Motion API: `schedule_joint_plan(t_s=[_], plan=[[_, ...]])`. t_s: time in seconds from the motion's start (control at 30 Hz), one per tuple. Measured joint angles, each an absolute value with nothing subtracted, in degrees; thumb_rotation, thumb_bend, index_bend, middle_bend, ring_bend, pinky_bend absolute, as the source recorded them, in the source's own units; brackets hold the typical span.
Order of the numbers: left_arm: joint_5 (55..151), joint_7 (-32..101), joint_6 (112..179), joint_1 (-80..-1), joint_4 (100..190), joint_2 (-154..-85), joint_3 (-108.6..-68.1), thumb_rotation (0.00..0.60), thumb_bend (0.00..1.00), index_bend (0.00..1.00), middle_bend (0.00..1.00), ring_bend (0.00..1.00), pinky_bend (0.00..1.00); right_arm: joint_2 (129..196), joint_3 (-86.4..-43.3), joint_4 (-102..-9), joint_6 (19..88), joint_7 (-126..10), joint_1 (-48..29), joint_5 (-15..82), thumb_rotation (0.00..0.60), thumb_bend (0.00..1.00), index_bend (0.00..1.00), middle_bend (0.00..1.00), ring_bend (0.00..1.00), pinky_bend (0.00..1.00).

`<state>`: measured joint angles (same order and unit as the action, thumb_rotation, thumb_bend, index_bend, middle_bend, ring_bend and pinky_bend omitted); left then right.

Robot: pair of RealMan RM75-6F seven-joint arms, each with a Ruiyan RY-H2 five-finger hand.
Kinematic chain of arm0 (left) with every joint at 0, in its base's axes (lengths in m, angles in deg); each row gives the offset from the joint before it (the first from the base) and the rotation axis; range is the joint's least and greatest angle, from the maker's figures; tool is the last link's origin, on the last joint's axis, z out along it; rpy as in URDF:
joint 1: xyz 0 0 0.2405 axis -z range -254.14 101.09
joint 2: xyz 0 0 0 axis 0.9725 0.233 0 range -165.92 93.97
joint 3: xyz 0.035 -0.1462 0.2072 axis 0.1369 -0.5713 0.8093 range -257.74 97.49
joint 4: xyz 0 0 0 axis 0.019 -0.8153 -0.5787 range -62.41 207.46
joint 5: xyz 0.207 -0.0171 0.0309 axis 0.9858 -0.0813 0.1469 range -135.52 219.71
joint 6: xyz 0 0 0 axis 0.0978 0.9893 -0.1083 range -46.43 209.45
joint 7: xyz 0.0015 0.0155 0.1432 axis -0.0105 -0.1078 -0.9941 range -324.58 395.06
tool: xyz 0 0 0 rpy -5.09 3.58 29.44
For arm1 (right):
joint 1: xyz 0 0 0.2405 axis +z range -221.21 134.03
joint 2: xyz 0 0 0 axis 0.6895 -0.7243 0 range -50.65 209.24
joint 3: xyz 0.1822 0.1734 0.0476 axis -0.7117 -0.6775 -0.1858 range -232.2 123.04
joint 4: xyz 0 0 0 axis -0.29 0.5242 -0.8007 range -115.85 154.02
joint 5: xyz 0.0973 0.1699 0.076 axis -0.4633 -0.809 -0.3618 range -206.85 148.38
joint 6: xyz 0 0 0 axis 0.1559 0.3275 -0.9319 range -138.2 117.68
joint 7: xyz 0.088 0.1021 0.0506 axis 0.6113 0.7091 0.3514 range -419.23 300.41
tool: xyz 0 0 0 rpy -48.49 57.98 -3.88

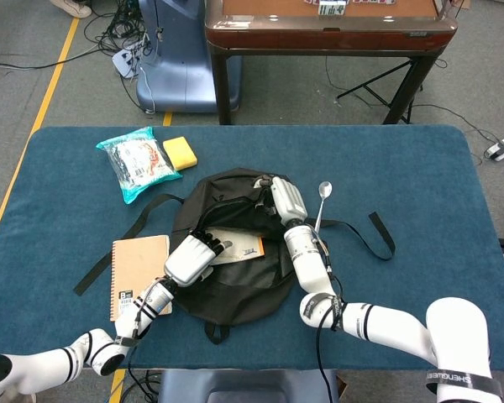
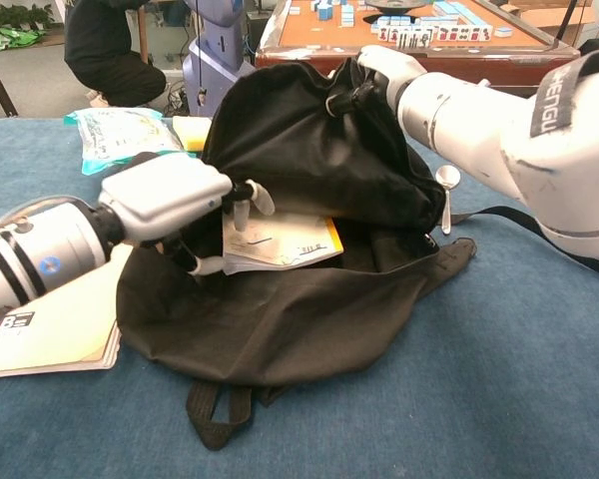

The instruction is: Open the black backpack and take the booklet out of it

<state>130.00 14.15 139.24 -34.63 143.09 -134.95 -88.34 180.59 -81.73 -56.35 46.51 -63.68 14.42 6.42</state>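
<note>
The black backpack (image 1: 235,277) (image 2: 280,309) lies open in the middle of the blue table. My right hand (image 1: 284,198) (image 2: 391,72) grips its top flap and holds it raised. Inside the mouth lies the white booklet with a yellow edge (image 1: 242,247) (image 2: 285,239). My left hand (image 1: 191,258) (image 2: 170,198) is in the opening at the booklet's left edge. Its fingers (image 2: 248,196) are spread, one above the booklet and the thumb by its lower left corner. They have not closed on it.
A tan spiral notebook (image 1: 139,277) (image 2: 35,334) lies left of the backpack. A snack bag (image 1: 139,164) (image 2: 120,135) and a yellow sponge (image 1: 180,153) sit at the back left. A spoon (image 1: 322,200) (image 2: 445,190) and a loose strap (image 1: 376,235) lie to the right.
</note>
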Motion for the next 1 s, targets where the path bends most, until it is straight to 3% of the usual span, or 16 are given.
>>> schedule_joint_plan(t_s=[0.63, 0.83, 1.0], plan=[[121.25, 3.75, 136.79, -32.88, 139.31, -140.80, -89.51, 0.600, 0.27, 0.23, 0.35, 0.30, 0.42, 180.69, -83.49, -56.53, 44.81, -63.86, 12.87, 6.65, 0.600, 0.81, 0.70, 0.32, 0.19, 0.30], [119.30, 2.84, 136.91, -32.13, 136.43, -142.94, -90.45, 0.600, 0.27, 0.29, 0.35, 0.31, 0.42, 180.63, -83.62, -56.60, 44.26, -63.72, 12.41, 6.59, 0.600, 0.81, 0.70, 0.32, 0.19, 0.30], [119.35, 3.90, 138.34, -31.69, 133.49, -144.71, -90.90, 0.600, 0.27, 0.36, 0.41, 0.36, 0.42, 180.59, -83.81, -56.50, 43.79, -63.59, 12.22, 6.63, 0.600, 0.81, 0.70, 0.32, 0.19, 0.30]])
